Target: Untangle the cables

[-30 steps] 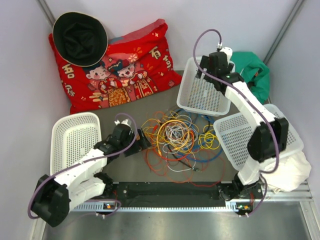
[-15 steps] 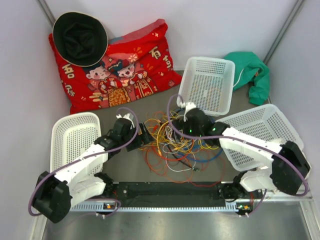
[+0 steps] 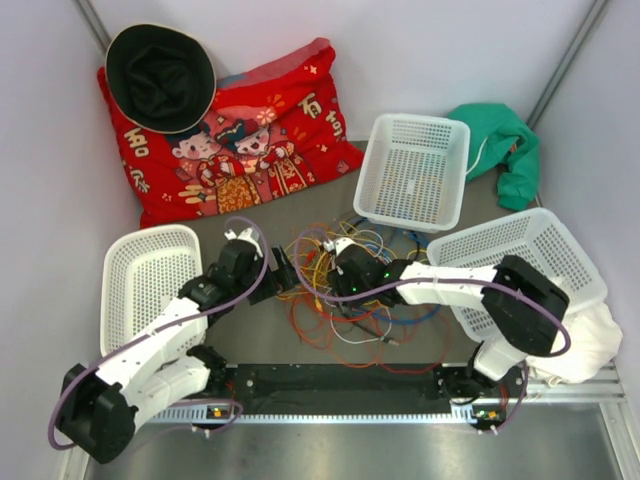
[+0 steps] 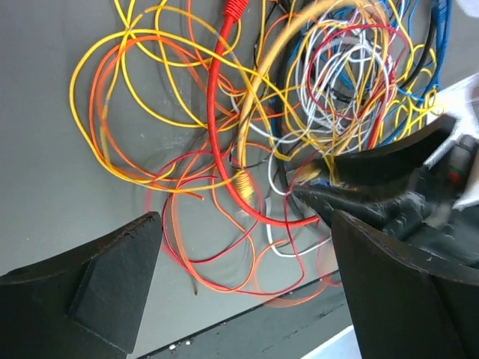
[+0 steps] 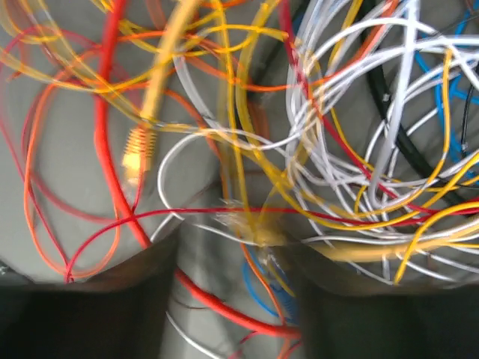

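Right, the cables (image 3: 365, 285) lie in one loose heap on the table (image 3: 250, 345), in the middle of the workspace between my two arms. The right gripper (image 3: 328, 277) is the one already on the job. It reaches in from my right and sits low over the left half of the heap, with its tips pointing towards the left arm. On its wrist camera the jaws stand apart. Yellow, white and red strands cross the gap, which is wider than any of them, so I see nothing pinched. That view is smeared, and I won't claim more for it.

The left gripper (image 4: 239, 284) is spread fully wide with nothing in it. It hovers just off the heap's left edge, facing the right gripper's tips across a short stretch of wire.

What the next move turns on, I'd say, is the thick red cable (image 4: 217, 127). From the left wrist it runs away from that gripper up the picture, then hooks round near the yellow plug (image 4: 243, 182) and ends up close under the right gripper's tips. Its long run therefore lies roughly along the line of the left jaws' approach, not across it. The right arm is the nearer of the two to that bend. If the right jaws close on those strands, I'd judge the pull should go rightward, away from the left gripper.
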Controlling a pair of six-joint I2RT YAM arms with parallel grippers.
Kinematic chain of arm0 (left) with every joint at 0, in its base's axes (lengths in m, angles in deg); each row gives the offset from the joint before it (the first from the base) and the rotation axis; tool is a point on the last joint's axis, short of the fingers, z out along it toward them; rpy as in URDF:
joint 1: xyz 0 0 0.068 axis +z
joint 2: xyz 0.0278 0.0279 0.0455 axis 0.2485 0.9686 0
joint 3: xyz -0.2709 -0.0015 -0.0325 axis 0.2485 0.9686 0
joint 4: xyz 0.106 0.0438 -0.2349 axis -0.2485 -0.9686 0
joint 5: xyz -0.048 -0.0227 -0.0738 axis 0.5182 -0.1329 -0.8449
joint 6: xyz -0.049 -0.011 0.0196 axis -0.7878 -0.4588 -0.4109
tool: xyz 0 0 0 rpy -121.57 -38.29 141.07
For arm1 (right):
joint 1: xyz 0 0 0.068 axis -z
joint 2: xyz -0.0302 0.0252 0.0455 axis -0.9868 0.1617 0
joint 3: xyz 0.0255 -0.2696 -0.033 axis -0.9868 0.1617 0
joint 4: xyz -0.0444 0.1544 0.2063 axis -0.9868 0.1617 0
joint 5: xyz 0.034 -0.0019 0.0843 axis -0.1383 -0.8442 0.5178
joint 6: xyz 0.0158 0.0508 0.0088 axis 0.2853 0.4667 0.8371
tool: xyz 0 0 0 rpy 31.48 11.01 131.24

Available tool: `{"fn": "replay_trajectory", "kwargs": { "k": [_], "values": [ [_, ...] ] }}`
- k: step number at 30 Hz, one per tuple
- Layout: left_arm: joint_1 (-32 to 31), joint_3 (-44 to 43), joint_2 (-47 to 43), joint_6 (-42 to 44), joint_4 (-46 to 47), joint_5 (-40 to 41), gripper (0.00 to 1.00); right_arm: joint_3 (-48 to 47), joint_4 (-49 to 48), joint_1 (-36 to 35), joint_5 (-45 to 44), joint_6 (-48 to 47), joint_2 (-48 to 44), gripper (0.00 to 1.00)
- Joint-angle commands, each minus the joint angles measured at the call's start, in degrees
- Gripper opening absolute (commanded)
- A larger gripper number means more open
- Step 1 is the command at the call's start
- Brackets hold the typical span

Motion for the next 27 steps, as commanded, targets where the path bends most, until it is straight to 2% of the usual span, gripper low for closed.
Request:
{"fn": "replay_trajectory", "kwargs": {
  "k": [1,2,3,9,11,13,17,23,27],
  "values": [
    [-0.21,-1.19,-1.69,-0.40,-1.75,1.62,0.99,-1.72,-1.56,-1.25,-3.57,1.95,0.67,0.20],
    [-0.21,-1.45,-1.95,-0.31,-2.10,1.88,0.99,-1.46,-1.03,-1.43,-4.63,2.04,-0.55,0.08],
    [-0.21,-1.80,-2.30,-0.14,-2.28,2.06,0.99,-1.46,-0.50,-1.95,-6.99,2.13,-3.87,0.00],
    [-0.21,-5.84,-5.90,4.33,-2.37,6.97,0.99,-7.15,9.66,-9.06,-16.40,0.55,-23.46,0.00],
    [-0.21,-8.30,-7.39,5.48,-1.06,11.71,0.99,-9.01,12.41,-12.84,-18.60,0.11,-26.57,0.00],
    [-0.21,-9.53,-8.54,7.68,1.66,11.29,0.99,-10.68,16.36,-15.13,-19.40,0.98,-29.55,0.00],
    [-0.21,-10.77,-9.34,7.25,8.96,7.78,0.99,-10.08,20.50,-17.24,-21.07,3.45,-32.03,0.00],
    [-0.21,-11.21,-8.10,7.68,24.32,-7.42,0.99,-8.23,21.30,-17.42,-21.86,5.30,-34.66,0.00],
    [-0.21,-12.09,-6.26,11.37,27.51,-15.59,0.99,-9.01,21.56,-17.34,-21.78,4.95,-35.54,0.00]
  ]
}}
